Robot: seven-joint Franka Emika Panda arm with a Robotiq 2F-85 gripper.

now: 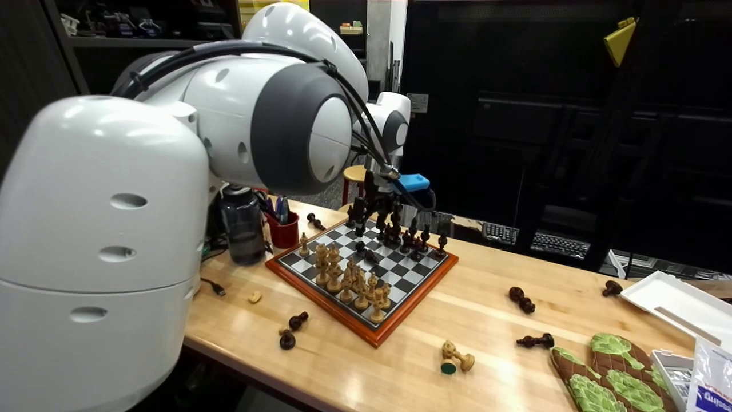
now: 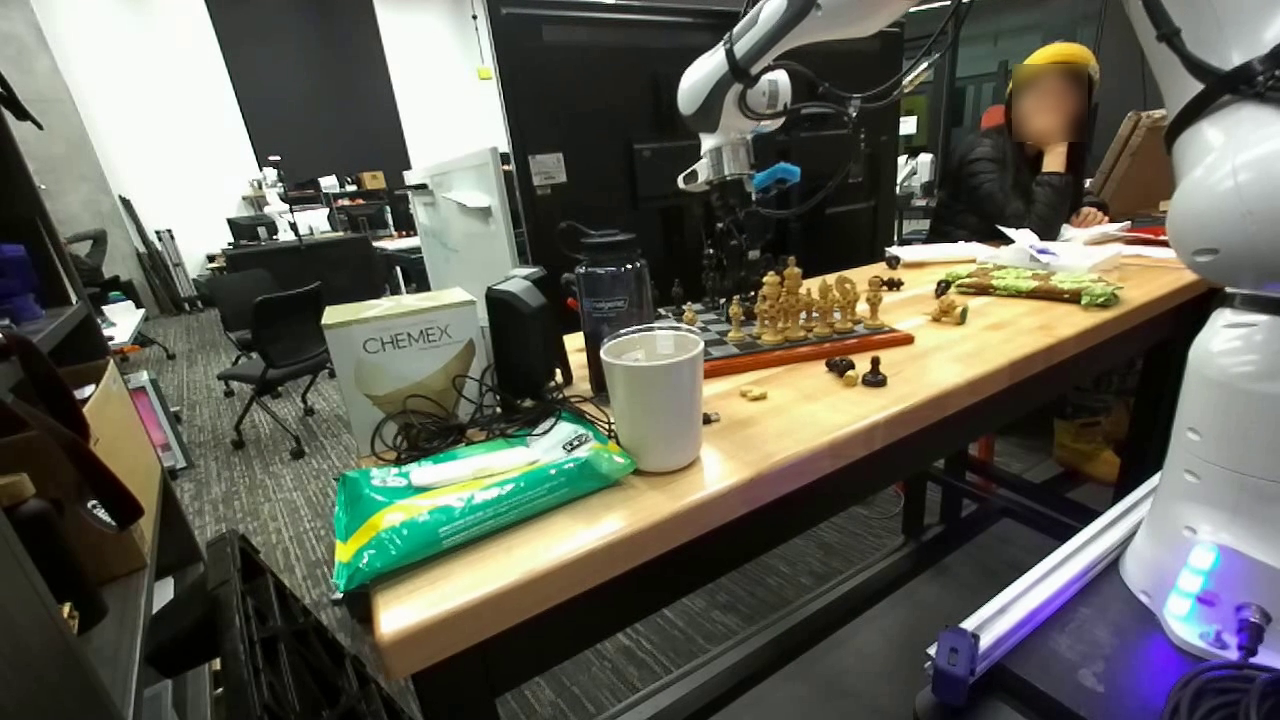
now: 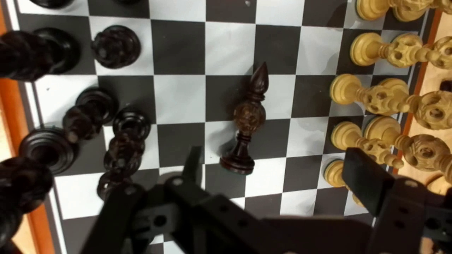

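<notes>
My gripper (image 3: pixel 274 157) is open above the chessboard (image 1: pixel 414 297), its fingers wide apart with nothing between them. A dark bishop-like piece (image 3: pixel 249 118) with a pointed tip lies on its side near the board's middle, just ahead of the fingertips in the wrist view. Upright dark pieces (image 3: pixel 116 47) stand along the left of that view, and upright light pieces (image 3: pixel 367 49) along the right. The right finger (image 3: pixel 365 181) partly hides a light pawn (image 3: pixel 333 173). In both exterior views the gripper (image 1: pixel 370 220) hangs low by the dark pieces; it looks dark and blurred there.
A dark water bottle (image 1: pixel 243 226) and a red pen cup (image 1: pixel 284 230) stand beside the board. Loose dark pieces (image 1: pixel 536 341) and light pieces (image 1: pixel 452 352) lie on the table. Further off are a green-patterned mitt (image 1: pixel 617 377), a white mug (image 2: pixel 655 410) and a seated person (image 2: pixel 1000 190).
</notes>
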